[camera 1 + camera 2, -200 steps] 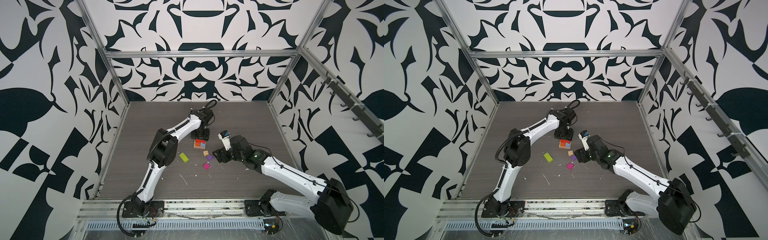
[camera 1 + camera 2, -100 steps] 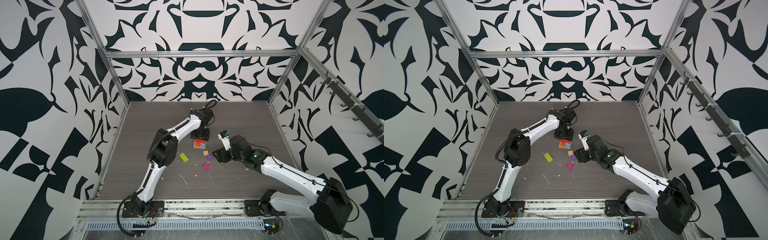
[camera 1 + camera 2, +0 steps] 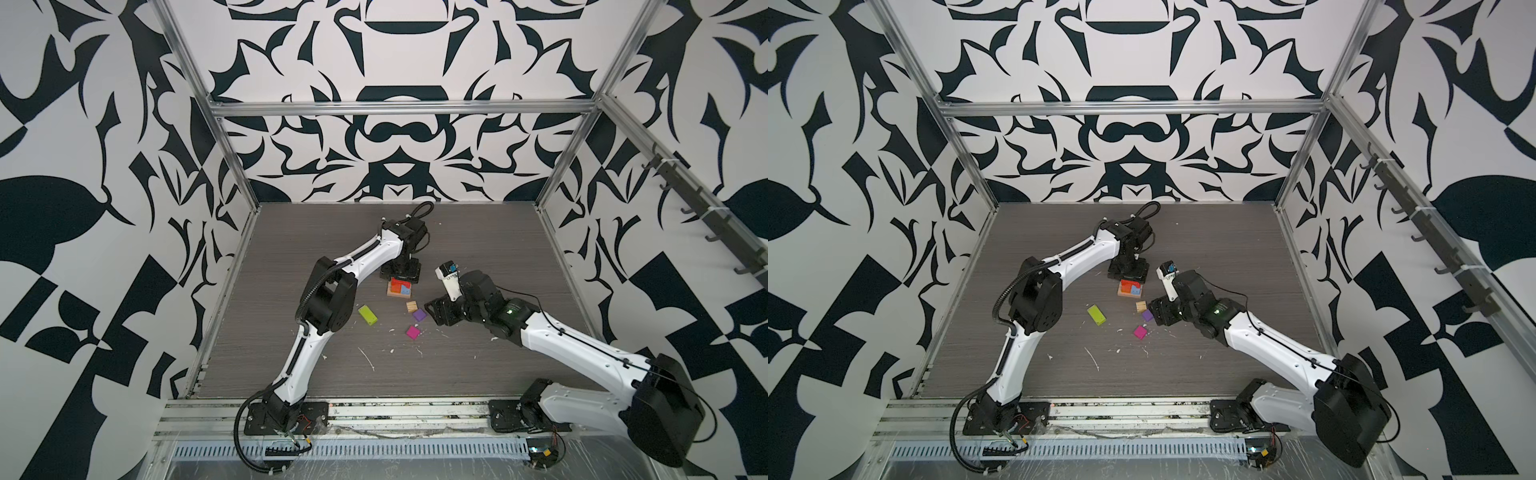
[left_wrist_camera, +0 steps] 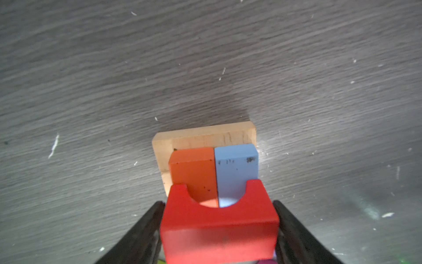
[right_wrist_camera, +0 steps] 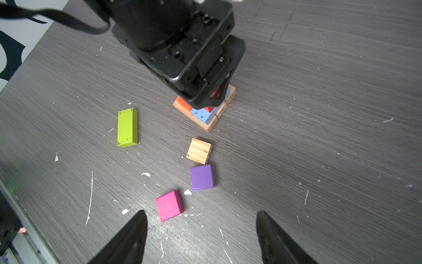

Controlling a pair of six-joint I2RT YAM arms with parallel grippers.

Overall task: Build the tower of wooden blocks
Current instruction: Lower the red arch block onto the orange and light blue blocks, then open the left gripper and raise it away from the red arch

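The wood block tower [image 3: 399, 289] [image 3: 1130, 289] has a tan wood base [image 4: 205, 137] with an orange block [image 4: 194, 169] and a blue block [image 4: 236, 164] side by side on it. A red arch block [image 4: 219, 224] rests across those two. My left gripper [image 4: 217, 202] [image 3: 401, 272] straddles the red block from above, open, with only thin gaps at its sides. Loose wood blocks lie nearer: lime-green oblong [image 5: 127, 127], tan cube [image 5: 199, 150], purple cube [image 5: 202, 177], magenta cube [image 5: 170, 205]. My right gripper [image 5: 201, 214] [image 3: 436, 316] hovers open and empty beside the magenta cube.
White chips and scratches dot the grey wood-grain floor [image 3: 478, 249]. Patterned walls with metal frame posts [image 3: 232, 174] enclose it on three sides. The left arm's elbow [image 3: 328, 299] stands close to the lime-green block.
The left jaws have spread a little wider around the red block. Both arms stay where they were, and the loose blocks have not moved.
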